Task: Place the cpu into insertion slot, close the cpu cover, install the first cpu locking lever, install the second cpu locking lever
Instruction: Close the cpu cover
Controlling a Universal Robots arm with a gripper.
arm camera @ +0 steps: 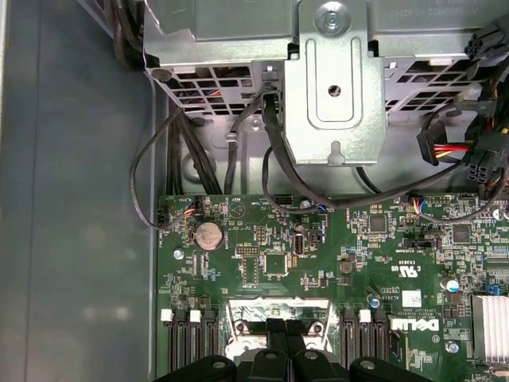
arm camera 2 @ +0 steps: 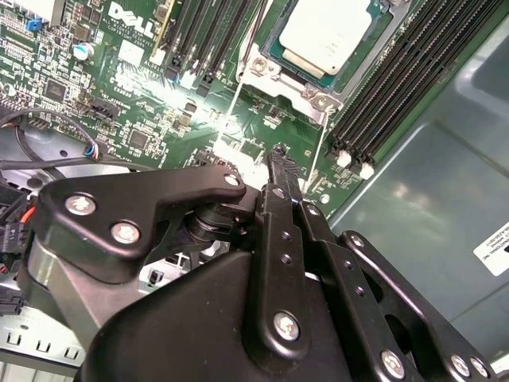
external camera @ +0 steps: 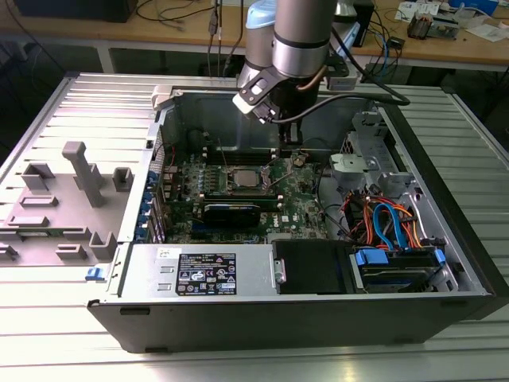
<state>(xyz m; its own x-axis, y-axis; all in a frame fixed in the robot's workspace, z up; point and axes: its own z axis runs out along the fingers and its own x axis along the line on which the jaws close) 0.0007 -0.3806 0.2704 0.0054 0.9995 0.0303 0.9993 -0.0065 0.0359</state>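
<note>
green board (arm camera 2: 266,131), silver-grey cpu (arm camera 2: 326,32) (square)

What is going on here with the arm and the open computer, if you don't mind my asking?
A robot arm is working inside an open computer case. The cpu lies in the insertion slot on the green board. The gripper, fingers together and holding nothing, is poised close over the board just beside the slot.
</note>
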